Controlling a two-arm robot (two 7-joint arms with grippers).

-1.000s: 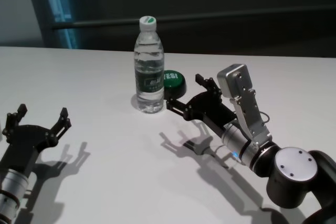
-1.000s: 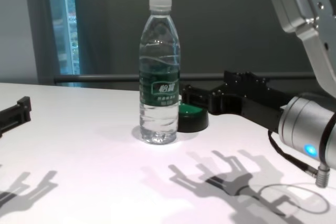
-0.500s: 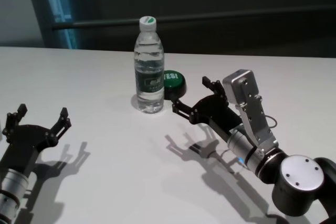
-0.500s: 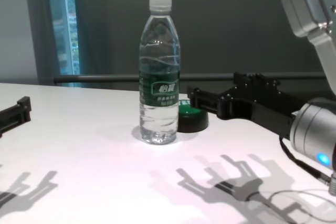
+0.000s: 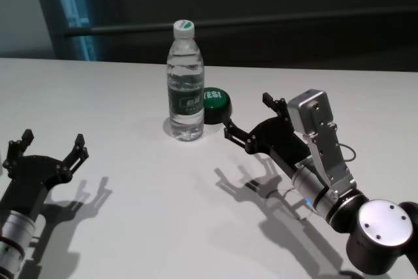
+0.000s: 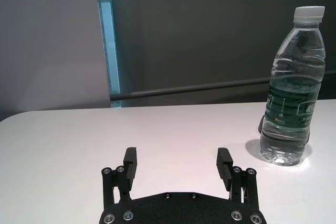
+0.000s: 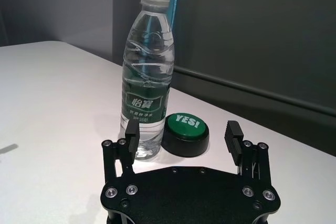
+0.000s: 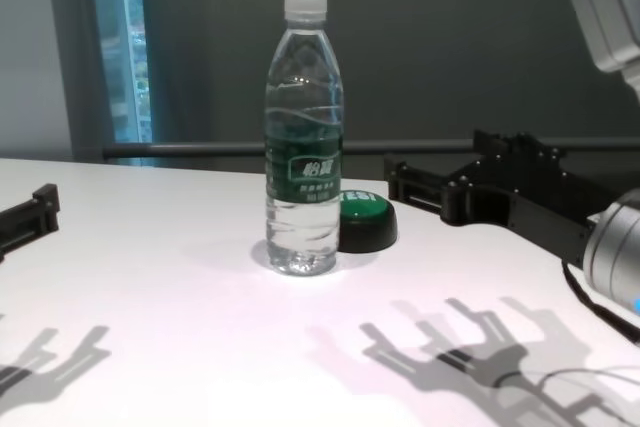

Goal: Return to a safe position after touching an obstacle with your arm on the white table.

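The obstacle, a tall clear water bottle (image 5: 185, 89) with a white cap and a dark green label, stands upright on the white table (image 5: 111, 89). It also shows in the chest view (image 8: 303, 137), the left wrist view (image 6: 291, 93) and the right wrist view (image 7: 147, 82). My right gripper (image 5: 247, 115) is open and empty. It hovers over the table to the right of the bottle, clear of it and pointing toward it (image 7: 182, 128). My left gripper (image 5: 52, 138) is open and empty, low at the near left (image 6: 177, 154).
A round green button (image 5: 215, 102) marked "YES!" on a black base sits just right of the bottle, touching or nearly touching it (image 8: 365, 217). A dark wall with a horizontal rail runs behind the table's far edge.
My right gripper has drawn back from the bottle, to the right and toward my body, still open. The bottle stays upright in place. The left arm has not moved.
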